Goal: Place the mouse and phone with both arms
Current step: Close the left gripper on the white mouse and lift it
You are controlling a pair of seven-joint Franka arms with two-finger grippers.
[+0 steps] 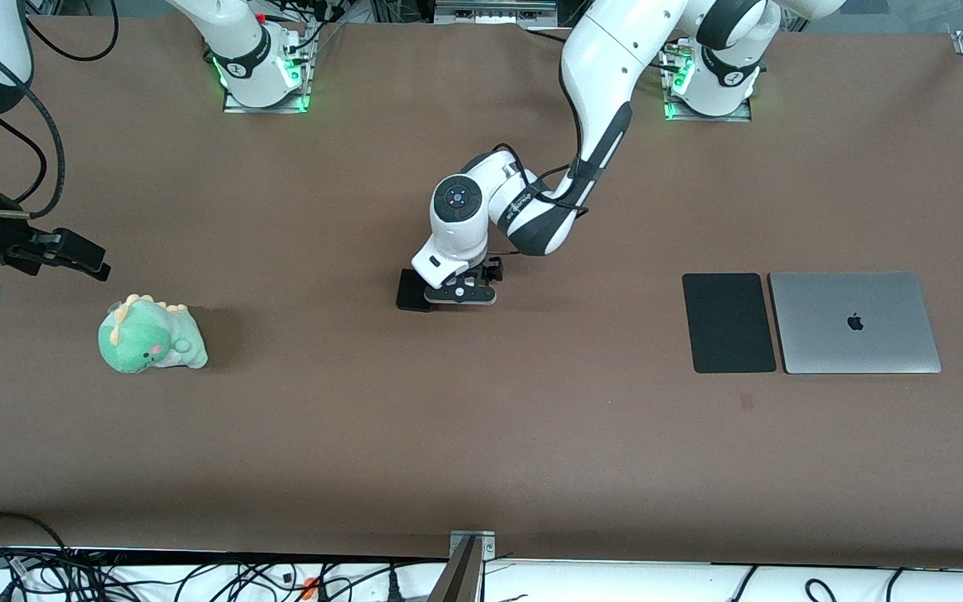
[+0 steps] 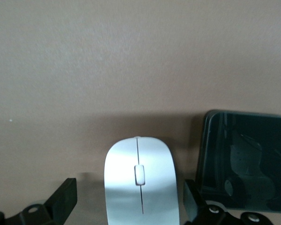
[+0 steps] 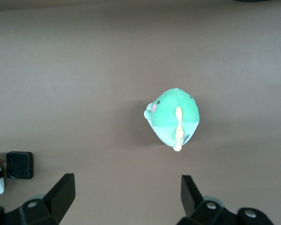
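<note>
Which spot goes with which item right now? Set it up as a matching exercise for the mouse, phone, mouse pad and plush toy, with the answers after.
Things:
1. mouse
2. phone
3. mouse pad
4. plush dinosaur

Places:
A. beside the laptop, toward the left arm's end of the table
B. between the fingers of the open left tool
C. toward the right arm's end, ahead of the open right tool
D. beside the mouse, just outside the left tool

Pairs: 1-B, 2-D, 3-A, 4-C
</note>
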